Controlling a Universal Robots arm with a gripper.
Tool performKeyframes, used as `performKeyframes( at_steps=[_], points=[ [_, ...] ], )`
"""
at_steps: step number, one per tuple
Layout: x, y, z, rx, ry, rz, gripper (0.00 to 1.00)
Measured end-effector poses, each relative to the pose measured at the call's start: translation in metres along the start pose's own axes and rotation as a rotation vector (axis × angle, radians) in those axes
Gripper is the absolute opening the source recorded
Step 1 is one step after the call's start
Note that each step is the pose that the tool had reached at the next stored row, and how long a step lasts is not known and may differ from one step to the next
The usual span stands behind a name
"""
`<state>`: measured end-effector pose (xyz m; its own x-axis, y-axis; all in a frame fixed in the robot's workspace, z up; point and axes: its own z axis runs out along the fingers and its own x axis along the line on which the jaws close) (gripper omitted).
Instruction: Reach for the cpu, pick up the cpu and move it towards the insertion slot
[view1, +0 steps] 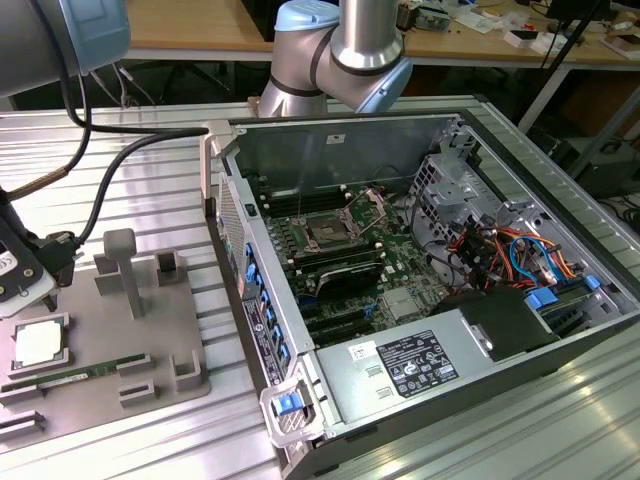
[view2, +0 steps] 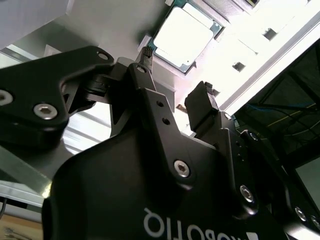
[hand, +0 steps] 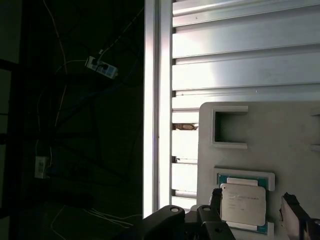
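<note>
While the gripper (hand: 253, 204) gapes, the cpu (hand: 243, 200) lies square, flat, silvery.

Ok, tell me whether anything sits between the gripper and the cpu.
Nothing visible does. In both wrist views the open gripper hangs over the cpu, which lies uncovered in its recess on the grey fixture plate.

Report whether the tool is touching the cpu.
No. In the first wrist view the open tool flanks the cpu: one finger stands clear of it, while the other lines up with its edge, but the tool is still above the cpu.
</note>
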<state>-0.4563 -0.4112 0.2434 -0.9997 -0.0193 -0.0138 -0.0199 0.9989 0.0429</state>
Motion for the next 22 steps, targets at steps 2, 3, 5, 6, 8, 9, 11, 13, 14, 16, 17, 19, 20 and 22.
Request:
performKeyframes(
  at_steps=[2, 3, 5, 6, 8, 9, 11, 13, 14, 16, 17, 19, 20, 22],
  points=[
    [0.0000, -0.0001, 0.0003, 0.0000, 0.0000, 0.000, 0.55],
    [0.0000, -0.0002, 0.0006, 0.0000, 0.0001, 0.000, 0.55],
    [0.0000, -0.0003, 0.0011, 0.0000, 0.0000, 0.000, 0.55],
    [0.0000, -0.0003, 0.0013, 0.0000, 0.0000, 0.000, 0.55],
    [0.0000, -0.0004, 0.0016, 0.0000, 0.0000, 0.000, 0.55],
    [0.0000, -0.0005, 0.0018, 0.0000, 0.0001, 0.000, 0.55],
    [0.0001, -0.0006, 0.0021, 0.0000, 0.0001, 0.000, 0.55],
    [0.0000, -0.0007, 0.0025, 0.0000, 0.0001, 0.000, 0.55],
    [0.0000, -0.0007, 0.0033, -0.0002, -0.0003, 0.000, 0.55],
    [0.0001, -0.0008, 0.0056, 0.0000, 0.0001, 0.000, 0.55],
    [0.0001, -0.0008, 0.0070, -0.0001, -0.0001, 0.000, 0.55],
    [0.0001, -0.0014, 0.0105, -0.0001, 0.0000, 0.000, 0.55],
    [0.0002, -0.0019, 0.0132, -0.0001, 0.0000, 0.000, 0.55],
    [0.0003, -0.0033, 0.0172, 0.0001, 0.0002, 0.000, 0.55]
  ],
)
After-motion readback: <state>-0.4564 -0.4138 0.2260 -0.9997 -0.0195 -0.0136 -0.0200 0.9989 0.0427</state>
